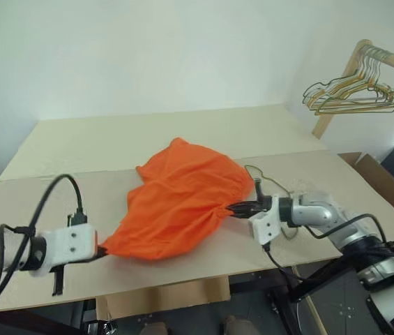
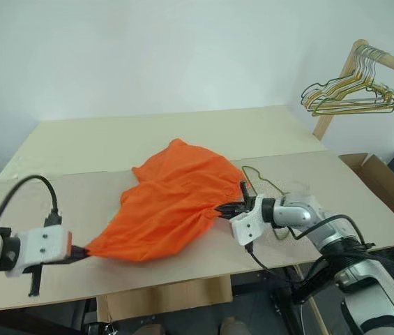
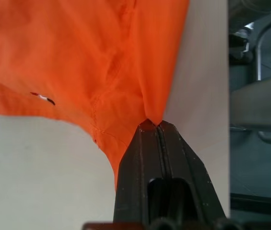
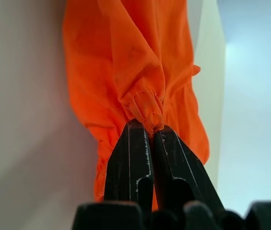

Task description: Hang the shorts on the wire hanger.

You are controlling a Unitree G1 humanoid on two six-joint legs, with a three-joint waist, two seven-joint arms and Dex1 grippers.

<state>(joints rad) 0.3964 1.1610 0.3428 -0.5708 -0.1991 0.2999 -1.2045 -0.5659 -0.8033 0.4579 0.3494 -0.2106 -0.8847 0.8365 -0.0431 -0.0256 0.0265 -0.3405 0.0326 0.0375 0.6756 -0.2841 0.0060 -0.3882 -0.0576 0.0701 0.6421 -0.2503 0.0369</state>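
Nearest the camera, the left gripper (image 1: 101, 249) pinches one corner of the shorts (image 1: 183, 199), its two black fingers pressed tight together on a small fold of orange cloth, as the left wrist view shows. Across the shorts from it, the right gripper (image 1: 233, 208) is likewise clamped on a bunched knot of fabric at the opposite edge; in the right wrist view the cloth gathers into a tight wad just at the fingertips.

Between the two grippers the shorts lie spread on the table (image 1: 64, 188), stretched into a slack, wrinkled sheet that sags onto the board. They look light, thin and wholly limp: they will fold and droop wherever they are not held, and a pinch on so little cloth could slip if tugged hard. A firmer hold would be on the gathered waistband, which is thicker and gives the fingers something to bite.

Just beyond the right gripper, beside the shorts' far right edge, a thin wire hanger (image 1: 266, 178) lies flat on the table; it is stiff but springy and likely to skate if nudged. Well beyond the shorts, up to the right, a bunch of hangers (image 1: 353, 94) hangs from a wooden rail (image 1: 392, 63).
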